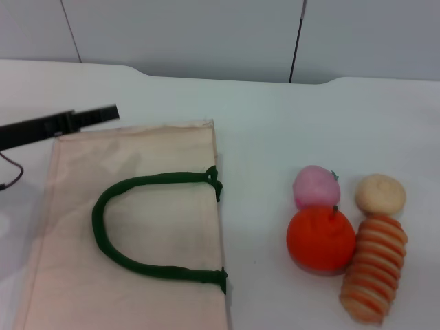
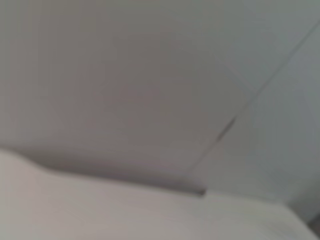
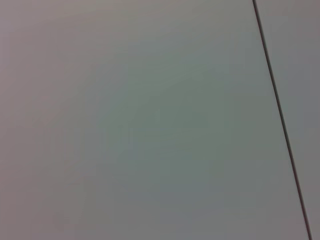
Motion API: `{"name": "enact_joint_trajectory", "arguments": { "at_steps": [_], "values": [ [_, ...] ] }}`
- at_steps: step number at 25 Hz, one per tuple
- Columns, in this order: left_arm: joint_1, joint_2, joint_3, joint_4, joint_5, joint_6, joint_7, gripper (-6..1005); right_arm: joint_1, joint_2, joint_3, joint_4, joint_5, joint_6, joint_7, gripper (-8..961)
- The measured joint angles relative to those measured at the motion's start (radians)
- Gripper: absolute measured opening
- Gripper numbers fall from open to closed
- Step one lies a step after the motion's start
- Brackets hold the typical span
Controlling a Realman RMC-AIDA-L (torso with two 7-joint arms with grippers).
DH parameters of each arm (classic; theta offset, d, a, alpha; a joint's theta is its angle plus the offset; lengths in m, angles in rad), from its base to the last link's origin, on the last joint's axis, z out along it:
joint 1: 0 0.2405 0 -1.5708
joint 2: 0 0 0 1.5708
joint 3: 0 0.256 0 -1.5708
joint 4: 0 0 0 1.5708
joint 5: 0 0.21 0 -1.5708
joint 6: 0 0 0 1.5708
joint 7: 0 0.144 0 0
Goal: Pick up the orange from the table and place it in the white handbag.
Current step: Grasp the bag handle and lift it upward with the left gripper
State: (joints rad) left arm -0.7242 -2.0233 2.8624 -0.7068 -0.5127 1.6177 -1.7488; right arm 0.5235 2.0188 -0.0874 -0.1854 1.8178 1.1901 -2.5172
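Note:
The orange [image 1: 320, 238] is bright orange-red with a small dark stem and sits on the white table at the right. The white handbag [image 1: 158, 227] lies flat at the left, with its dark green loop handles [image 1: 110, 234] on top and its opening edge facing the fruit. My left gripper [image 1: 103, 115] reaches in from the left as a dark bar just past the bag's far corner, well away from the orange. My right gripper is out of view. Both wrist views show only wall and table surface.
A smaller pink round fruit [image 1: 315, 185] touches the orange's far side. A tan round bun [image 1: 380, 194] and an orange-and-cream ridged roll [image 1: 375, 268] lie right of it. The table's far edge [image 1: 227, 79] meets a grey wall.

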Motion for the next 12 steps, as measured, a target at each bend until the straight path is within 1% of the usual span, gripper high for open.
{"name": "enact_joint_trajectory", "arguments": {
  "at_steps": [3,8,12],
  "values": [
    [-0.02,0.0,0.0,-0.043,0.098,0.04,-0.041,507,-0.002,0.0,0.0,-0.001,0.0,0.0,0.0,879],
    [-0.055,0.006,0.001,-0.103,0.219,0.133,-0.092,507,-0.002,0.0,0.0,-0.002,0.0,0.0,0.0,879],
    [-0.09,0.009,0.002,-0.133,0.333,0.15,-0.124,507,-0.002,0.0,0.0,-0.003,0.0,0.0,0.0,879]
  ]
}}
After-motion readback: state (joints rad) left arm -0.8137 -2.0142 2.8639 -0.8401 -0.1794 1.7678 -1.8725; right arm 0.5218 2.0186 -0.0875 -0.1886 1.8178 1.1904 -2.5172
